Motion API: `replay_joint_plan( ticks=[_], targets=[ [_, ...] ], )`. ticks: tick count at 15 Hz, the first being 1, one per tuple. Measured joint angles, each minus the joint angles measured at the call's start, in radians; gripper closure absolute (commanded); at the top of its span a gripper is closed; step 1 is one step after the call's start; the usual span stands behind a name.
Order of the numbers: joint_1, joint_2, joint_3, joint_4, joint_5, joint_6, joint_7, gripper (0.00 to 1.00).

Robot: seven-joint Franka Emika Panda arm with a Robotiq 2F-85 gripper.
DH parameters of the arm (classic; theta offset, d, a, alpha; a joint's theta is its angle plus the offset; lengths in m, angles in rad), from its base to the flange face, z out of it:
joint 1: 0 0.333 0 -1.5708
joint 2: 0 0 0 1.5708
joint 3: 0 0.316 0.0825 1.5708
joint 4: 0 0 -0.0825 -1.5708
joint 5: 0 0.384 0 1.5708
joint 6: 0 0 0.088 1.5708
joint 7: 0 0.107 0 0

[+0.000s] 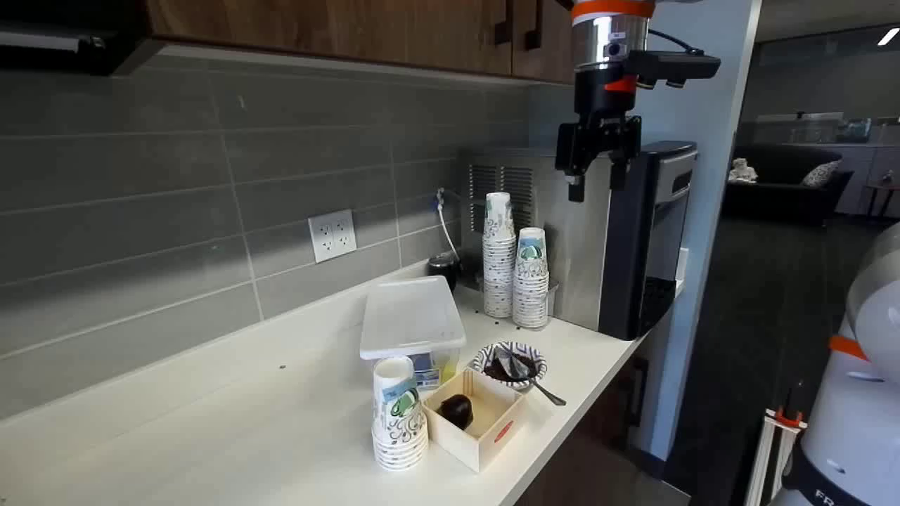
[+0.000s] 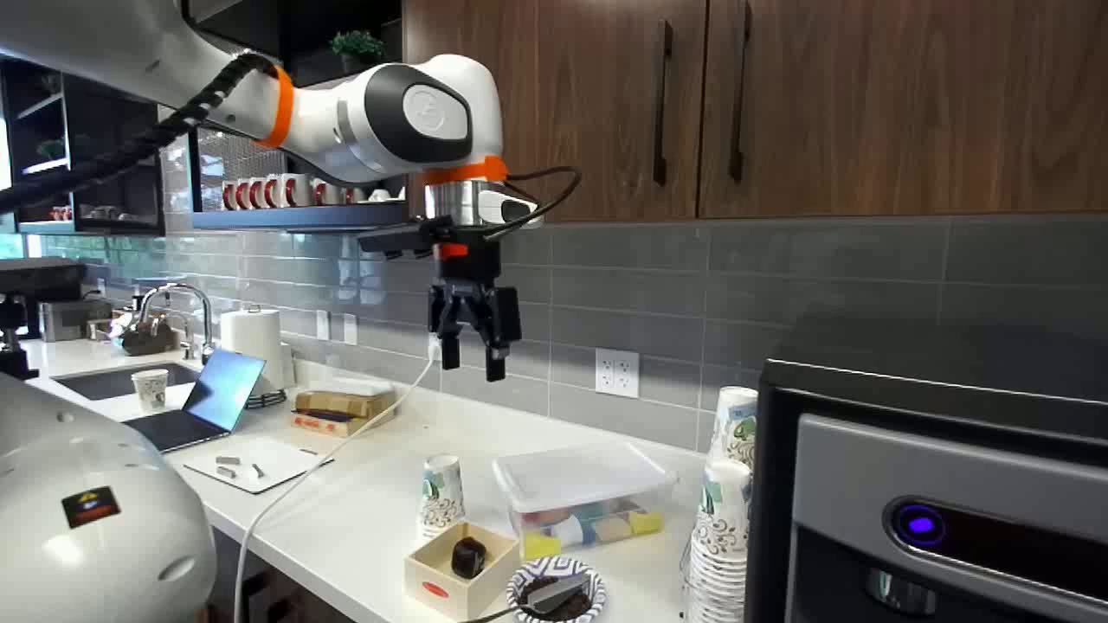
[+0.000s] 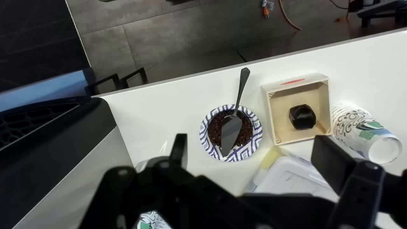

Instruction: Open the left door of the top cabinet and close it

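Observation:
The top cabinet's left door (image 2: 597,104) is a brown wood-grain panel, shut flush beside the right door (image 2: 900,112). Its black bar handle (image 2: 662,104) stands at its right edge, near the neighbouring handle (image 2: 740,91). The left door (image 1: 337,31) also shows at the top of an exterior view, where only the lower end of its handle (image 1: 503,24) is in frame. My gripper (image 1: 598,184) points down, open and empty, below cabinet level in both exterior views (image 2: 473,361), apart from the door and handle. The wrist view shows its spread fingers (image 3: 254,156) over the counter; no cabinet shows there.
Below stand a dispenser machine (image 1: 562,239), stacked paper cups (image 1: 499,267), a lidded plastic box (image 1: 411,316), a wooden box (image 3: 273,114) and a patterned bowl (image 3: 206,143) with a server (image 3: 232,127). A cup stack (image 1: 399,422), laptop (image 2: 221,394) and white cable (image 2: 303,476) are also there.

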Motion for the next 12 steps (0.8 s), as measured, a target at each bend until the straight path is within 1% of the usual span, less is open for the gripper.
replay_joint_plan(
  ticks=[9,12],
  targets=[
    [0.0,0.0,0.001,0.001,-0.001,0.002,0.0,0.0],
    [0.0,0.0,0.033,0.029,-0.067,0.012,0.012,0.0]
  ],
)
